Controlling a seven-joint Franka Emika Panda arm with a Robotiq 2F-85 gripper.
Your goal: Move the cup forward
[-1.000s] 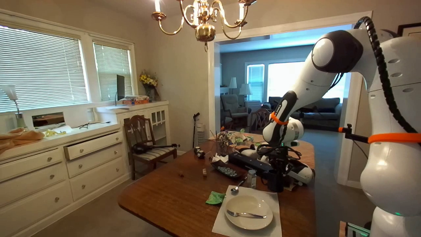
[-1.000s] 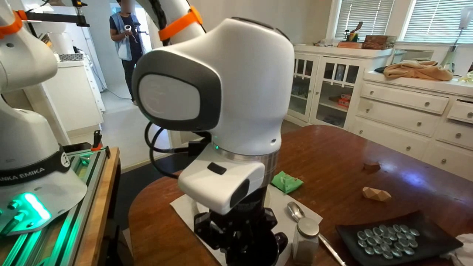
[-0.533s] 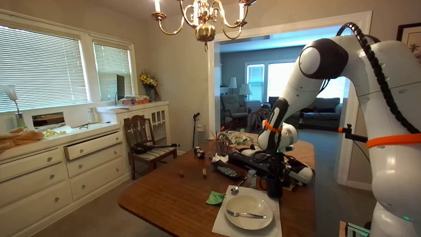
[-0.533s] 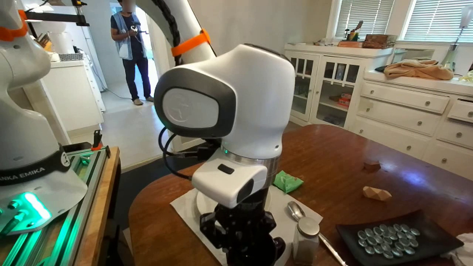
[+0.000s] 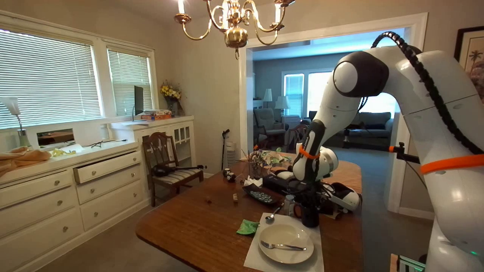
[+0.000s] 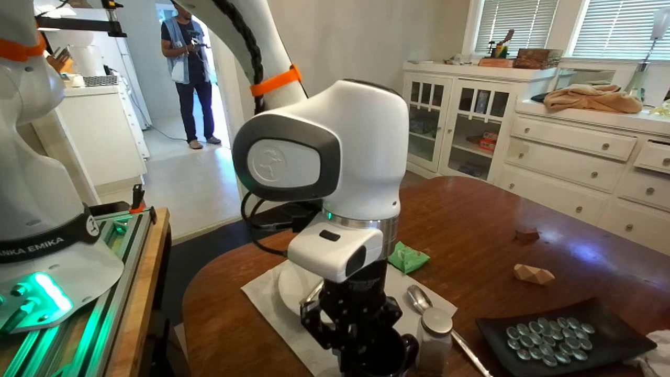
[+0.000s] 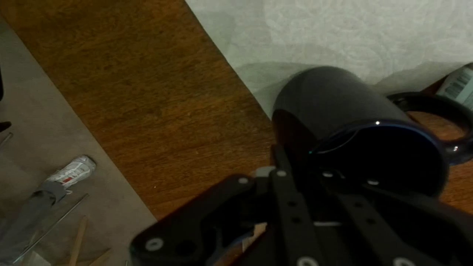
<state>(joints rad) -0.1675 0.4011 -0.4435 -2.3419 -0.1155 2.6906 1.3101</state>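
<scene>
- The gripper [image 7: 303, 164], dark with bright screw heads, was pinching the wall of the mug [image 7: 332, 96], one finger outside it and the other inside the opening.
- The mug was a near-black cylinder with a glossy rim and a looped handle, its base over the edge of a white paper placemat [image 7: 332, 33] with a faint raised pattern; whether it touched, I could not tell.
- Just beside the handle stood a clear jar [image 6: 433, 348] with a metal lid; near it lay a shiny spoon [image 6: 417, 298].
- Farther out, the table [image 7: 147, 92], brown grained wood, carried a smooth round plate [image 5: 289, 233] with a fork [image 5: 281, 246] across it, a crinkled green packet [image 6: 408, 258] and a black tray [image 6: 617, 341] of rounded glass beads [image 6: 548, 341].
- Compared with a second earlier, gripper and mug had shifted together, closer to the jar; in an exterior view, more of the plate showed past the gripper.
- Only the wrist view showed a pale sneaker [image 7: 75, 170]; only an exterior view, a person [image 6: 188, 63] standing well apart from the table.
</scene>
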